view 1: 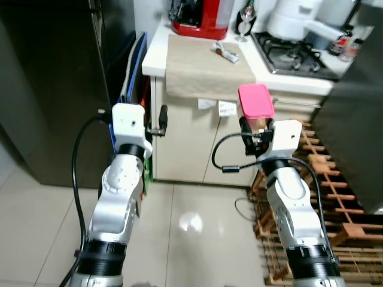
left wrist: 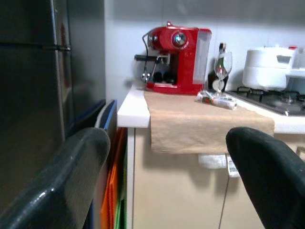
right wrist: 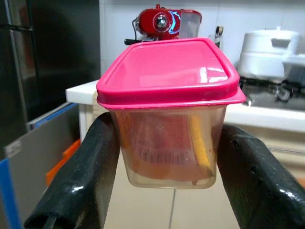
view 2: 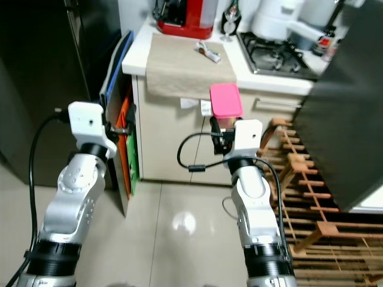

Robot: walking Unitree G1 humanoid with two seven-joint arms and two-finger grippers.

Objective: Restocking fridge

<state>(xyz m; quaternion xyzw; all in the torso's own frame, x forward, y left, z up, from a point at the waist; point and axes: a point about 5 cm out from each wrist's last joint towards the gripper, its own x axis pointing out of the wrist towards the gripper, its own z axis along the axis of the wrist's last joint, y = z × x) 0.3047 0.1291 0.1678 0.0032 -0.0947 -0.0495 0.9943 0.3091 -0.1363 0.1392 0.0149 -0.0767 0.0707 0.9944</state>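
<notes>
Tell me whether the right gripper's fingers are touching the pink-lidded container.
Touching. In the right wrist view both black fingers press against the sides of the pink-lidded container, which the right gripper holds off the floor, upright.

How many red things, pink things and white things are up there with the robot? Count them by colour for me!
Red: 1, the coffee machine.
Pink: 1, the lid of the tub held in the right gripper.
White: 1, the cooker by the stove.
Clear: 1, the glass.
Total: 4.
</notes>
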